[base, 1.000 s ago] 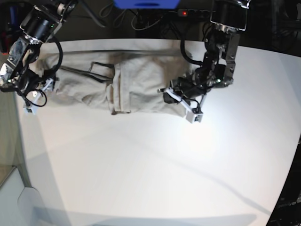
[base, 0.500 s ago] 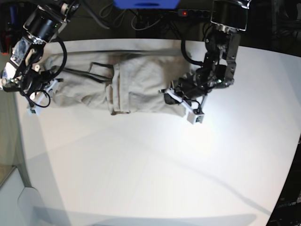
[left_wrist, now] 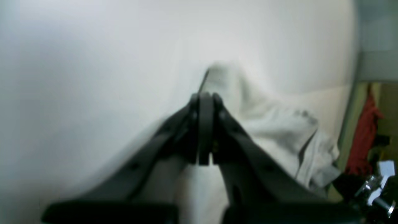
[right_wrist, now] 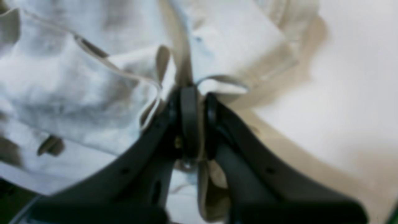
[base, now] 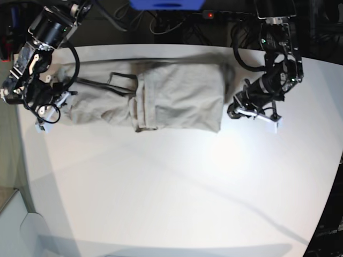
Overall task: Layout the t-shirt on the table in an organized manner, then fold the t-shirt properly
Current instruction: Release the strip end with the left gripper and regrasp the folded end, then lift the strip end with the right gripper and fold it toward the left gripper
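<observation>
The beige-grey t-shirt [base: 171, 96] lies stretched sideways across the far part of the white table [base: 161, 187], with a folded band down its middle. My right gripper [base: 63, 99] is at the shirt's left end. The right wrist view shows that right gripper [right_wrist: 194, 93] shut on a fold of the t-shirt [right_wrist: 77, 77]. My left gripper [base: 233, 111] sits just off the shirt's straight right edge. In the left wrist view the left gripper [left_wrist: 205, 96] is shut, and the t-shirt [left_wrist: 273, 130] lies just beyond its tips. No cloth shows between its fingers.
A power strip [base: 217, 15] with a red light, cables and a blue object [base: 166, 4] lie behind the table's far edge. The table's edge curves away at the right [base: 329, 203] and left [base: 24, 160]. A red cloth [left_wrist: 363, 133] hangs beyond the table.
My left gripper moved right, from on top of the shirt to just off its right edge, which now lies flatter and straighter. My right gripper shut on the shirt's left end.
</observation>
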`<state>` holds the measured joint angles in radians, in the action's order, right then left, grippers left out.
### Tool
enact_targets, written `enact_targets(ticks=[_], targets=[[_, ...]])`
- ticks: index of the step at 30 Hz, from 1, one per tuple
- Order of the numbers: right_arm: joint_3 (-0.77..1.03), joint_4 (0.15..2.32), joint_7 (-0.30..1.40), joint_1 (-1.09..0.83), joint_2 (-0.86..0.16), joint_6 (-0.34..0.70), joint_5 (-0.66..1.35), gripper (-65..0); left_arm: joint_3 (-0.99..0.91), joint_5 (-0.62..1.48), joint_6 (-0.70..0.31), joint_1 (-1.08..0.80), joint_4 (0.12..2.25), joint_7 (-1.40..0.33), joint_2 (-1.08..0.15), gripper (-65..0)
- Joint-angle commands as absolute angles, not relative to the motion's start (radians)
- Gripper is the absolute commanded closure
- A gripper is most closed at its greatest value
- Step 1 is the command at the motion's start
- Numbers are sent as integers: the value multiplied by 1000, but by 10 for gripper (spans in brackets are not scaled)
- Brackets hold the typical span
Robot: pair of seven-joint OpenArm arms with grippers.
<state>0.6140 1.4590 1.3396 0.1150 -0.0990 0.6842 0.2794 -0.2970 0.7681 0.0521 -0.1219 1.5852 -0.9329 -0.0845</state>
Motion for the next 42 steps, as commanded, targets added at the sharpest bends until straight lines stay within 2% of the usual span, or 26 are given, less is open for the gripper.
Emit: enact_targets(ticks=[1, 8, 20, 25, 32, 42], targets=[[613, 1468, 1345, 124, -116, 698, 288, 0, -294, 785, 88, -107, 1607, -924, -85, -1], [613, 1478, 1345, 133, -117, 698, 294, 0, -291, 725, 196, -111, 1586, -977, -74, -1], [604, 1715, 1396, 93, -113, 698, 621, 0, -231, 722, 202, -116, 1518, -966, -74, -1], [596, 1784, 1396, 70, -68, 698, 750, 0, -231, 722, 202, -117, 1518, -966, -74, -1], [423, 1821, 1396, 18, -10, 698, 885, 0, -231, 722, 202, -133, 1521, -966, -76, -1], [242, 1822, 1396, 45, 122, 698, 886, 0, -231, 722, 200, -150, 1526, -966, -76, -1]])
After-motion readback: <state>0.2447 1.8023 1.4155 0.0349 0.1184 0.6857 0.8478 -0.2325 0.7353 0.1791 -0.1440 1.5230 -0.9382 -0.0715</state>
